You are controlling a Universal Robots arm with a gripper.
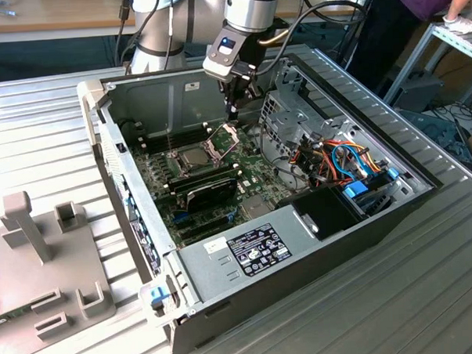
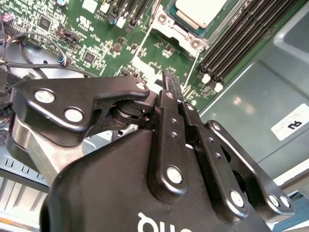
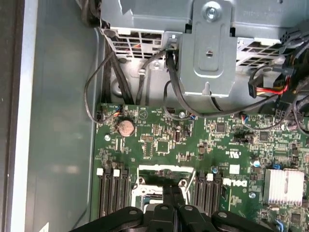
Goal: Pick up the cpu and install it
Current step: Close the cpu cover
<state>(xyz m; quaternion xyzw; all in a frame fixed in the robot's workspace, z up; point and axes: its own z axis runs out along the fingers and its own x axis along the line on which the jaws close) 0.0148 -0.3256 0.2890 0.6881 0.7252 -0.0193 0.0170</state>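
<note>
Claw of the gripper (image 1: 232, 113) pressed shut with nothing between its fingers (image 2: 169, 96), poised low over the motherboard (image 1: 255, 176), just beside the raised socket frame (image 1: 224, 135). The cpu (image 1: 190, 157) lies flat in the socket with its dull silvery top up; in the second wrist view the same cpu (image 2: 200, 9) shows beyond the fingertips. I judge it seated but not clamped, since the frame stands open. Working from my desk, I take the step in hand to be finishing the install. Done well, that means keeping the closed tips off the chip's top, touching only the frame, and moving slowly, because memory slots (image 2: 241, 38) crowd both sides of the socket. The computer case (image 1: 101, 144), lying open side up, holds the board, a grey drive cage (image 3: 207, 48) with black leads hanging from it, a tangle of orange and blue cables (image 1: 341, 161), and a labelled power supply (image 1: 247, 251) against the near wall.
</note>
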